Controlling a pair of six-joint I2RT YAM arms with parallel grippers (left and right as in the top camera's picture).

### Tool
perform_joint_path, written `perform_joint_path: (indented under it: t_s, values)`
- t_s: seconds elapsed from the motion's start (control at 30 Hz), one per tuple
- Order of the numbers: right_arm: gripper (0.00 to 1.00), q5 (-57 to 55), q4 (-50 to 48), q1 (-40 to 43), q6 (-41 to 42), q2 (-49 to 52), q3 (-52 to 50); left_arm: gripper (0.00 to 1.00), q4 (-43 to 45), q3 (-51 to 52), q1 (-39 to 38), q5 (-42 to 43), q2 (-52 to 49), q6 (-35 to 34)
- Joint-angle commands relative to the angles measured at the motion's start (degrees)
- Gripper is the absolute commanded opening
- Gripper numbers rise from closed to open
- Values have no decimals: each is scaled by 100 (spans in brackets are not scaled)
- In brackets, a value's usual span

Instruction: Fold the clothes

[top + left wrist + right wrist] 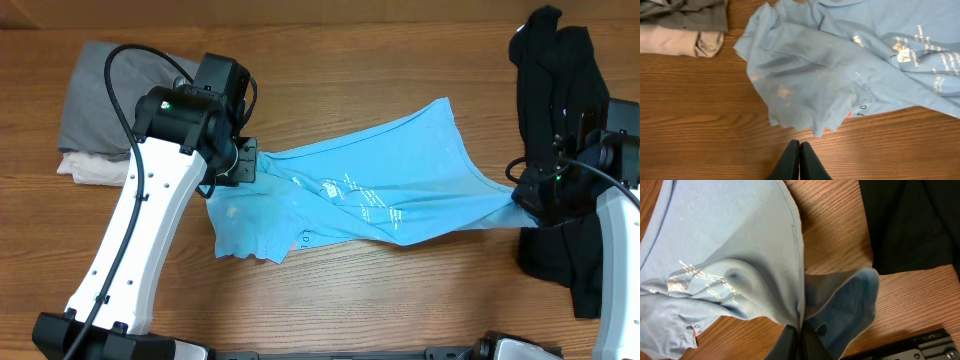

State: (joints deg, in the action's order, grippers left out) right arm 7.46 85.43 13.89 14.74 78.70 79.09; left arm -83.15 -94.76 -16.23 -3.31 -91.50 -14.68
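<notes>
Looking from above, you see the sky-blue T-shirt (390, 190) spread across the middle of the wooden surface (350, 50). Its long axis runs roughly from left to right, between the two arms.

The right pincer (800, 341) is clenched on the right end of the shirt. In the right wrist view the blue cloth gathers into folds and goes down between the fingers. The black garment (555, 90) lies under and behind this arm, so take care not to catch it.

The left pincer (799, 160) is clenched too, but it grasps nothing, because its two fingers are pressed together over bare wood. The crumpled left end of the shirt lies directly ahead of its tips, near but apart from them, with a narrow strip of wood between.

I judge that the free left end belongs to your left arm, which is much nearer to it. You would need to release that pincer first and then go down and forward across the shirt's axis to the nearest edge. The grey and beige folded garments (95, 110) lie to the far left, apart from the shirt.
</notes>
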Motion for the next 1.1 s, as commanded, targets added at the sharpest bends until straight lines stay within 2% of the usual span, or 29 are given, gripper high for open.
perform_joint_path:
  t_s: [0.0, 0.07, 0.17, 0.37, 0.53, 0.63, 0.73, 0.93, 0.97, 1.07]
  values:
    - [5, -20, -24, 35, -129, -46, 149, 19, 109, 459, -70, 584, 81, 105]
    - [8, -37, -57, 35, -149, -46, 127, 32, 278, 964, -214, 852, 81, 138]
    - [10, -33, -157, 35, -168, -35, 70, 45, 577, 1786, -529, 999, 81, 24]
    - [14, -33, -264, 35, -168, 24, 68, 54, 922, 2693, -1150, 970, 81, -579]
    - [14, -33, -289, 33, -173, 61, 68, 61, 1366, 3169, -1624, 20, 81, -1360]
    - [15, -28, -284, 33, -258, 63, 68, 62, 1552, 3427, -1696, -621, 81, -1845]
    - [15, -28, -295, 33, -260, 63, 68, 63, 1915, 3703, -1672, -1115, 81, -1950]
    - [15, -28, -306, 33, -260, 63, 68, 65, 2671, 4131, -1670, -1150, 81, -1969]
    - [15, -28, -308, 33, -260, 63, 68, 64, 2800, 4218, -1672, -1150, 81, -1961]
    - [15, -28, -306, 33, -258, 63, 68, 52, 3200, 4513, -1681, -1082, 81, -1961]
